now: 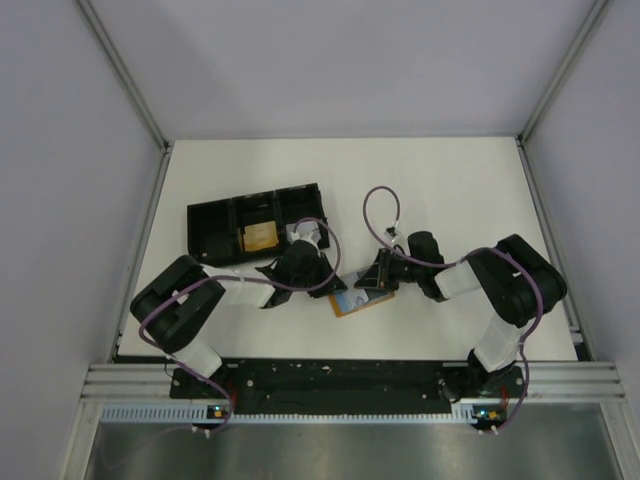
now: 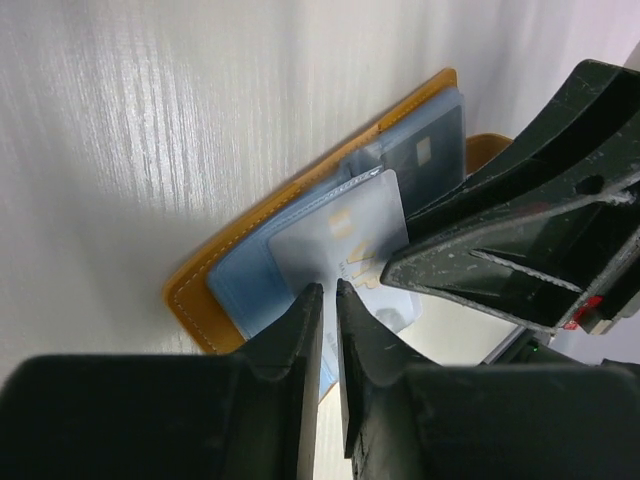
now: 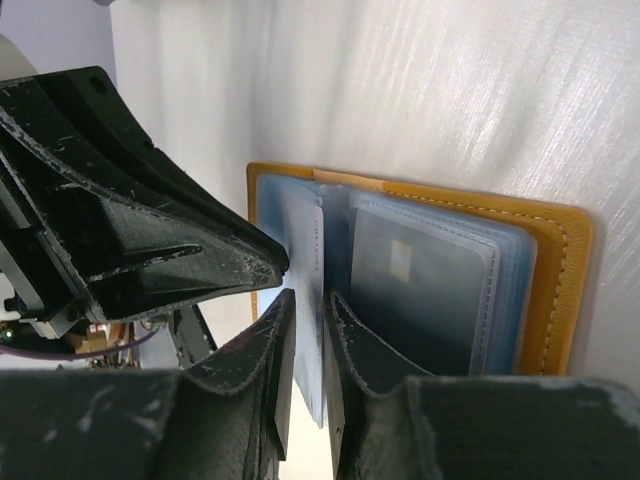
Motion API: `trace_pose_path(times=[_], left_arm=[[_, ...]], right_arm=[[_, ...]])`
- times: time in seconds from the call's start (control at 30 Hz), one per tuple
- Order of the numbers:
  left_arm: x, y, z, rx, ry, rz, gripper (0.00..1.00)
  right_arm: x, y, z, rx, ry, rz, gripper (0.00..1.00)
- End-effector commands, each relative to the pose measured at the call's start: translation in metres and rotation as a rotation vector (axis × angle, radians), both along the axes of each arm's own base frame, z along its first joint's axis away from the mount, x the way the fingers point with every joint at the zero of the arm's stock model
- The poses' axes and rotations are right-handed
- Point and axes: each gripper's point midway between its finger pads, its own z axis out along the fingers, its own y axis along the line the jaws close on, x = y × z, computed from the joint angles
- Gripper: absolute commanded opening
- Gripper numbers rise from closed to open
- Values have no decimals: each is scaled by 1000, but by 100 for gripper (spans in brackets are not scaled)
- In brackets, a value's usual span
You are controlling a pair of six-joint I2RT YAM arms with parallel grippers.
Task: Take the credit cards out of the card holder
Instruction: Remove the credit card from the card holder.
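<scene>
Top external view: card holder (image 1: 365, 300), quantity one, orange-tan, lying open on white table (image 1: 450, 180) toward the near edge, between the two arm tips. Black tray (image 1: 212, 230), quantity one, three compartments, farther back and to the left, apart from the holder. Tan item (image 1: 260, 237), quantity one, in the tray's middle compartment.

Credit cards counted: two.
- Pale card (image 2: 340, 245), chip showing, partly out of the blue-tinted clear leaves (image 2: 250, 285) and raised off them.
- Grey card (image 3: 410, 285), chip showing, seated in a clear pocket inside the holder.
- Further cards behind the leaves: cannot tell.

Left gripper (image 2: 328, 292): jaws narrowed to a thin slit at the pale card's near edge; pinching or not, cannot tell. Right gripper (image 3: 308, 297): jaws pressed close on the same card's opposite edge, card running down between them.

Obstructions: in each wrist view, the other gripper's black fingers cover part of the holder. From above, both wrists hide most of the cards.
</scene>
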Motion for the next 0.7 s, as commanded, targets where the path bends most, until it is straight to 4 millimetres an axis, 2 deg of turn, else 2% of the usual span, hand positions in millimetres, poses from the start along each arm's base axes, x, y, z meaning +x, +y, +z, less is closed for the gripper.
trace_pose_path(times=[0.0,0.23,0.33,0.43,0.47,0.63,0.67], left_arm=[[-15,30,-41,211,59,-1,15],[-16,43,-53,326,74,-21,13],[-13,43,-53,355,70,-32,10],[-18,53,-57,412,96,-36,9],[-17,53,-56,418,92,-37,8],[-20,56,-58,448,112,-50,7],[-20,57,-58,452,114,-52,6]], right_arm=[[6,4,15,-17,-89,20,20],[6,1,16,-34,-100,21,17],[7,-1,15,-41,-99,15,9],[8,-3,15,-32,-98,13,8],[8,-5,15,-28,-100,10,8],[8,-7,19,-6,-101,12,26],[8,-8,19,-2,-100,9,26]])
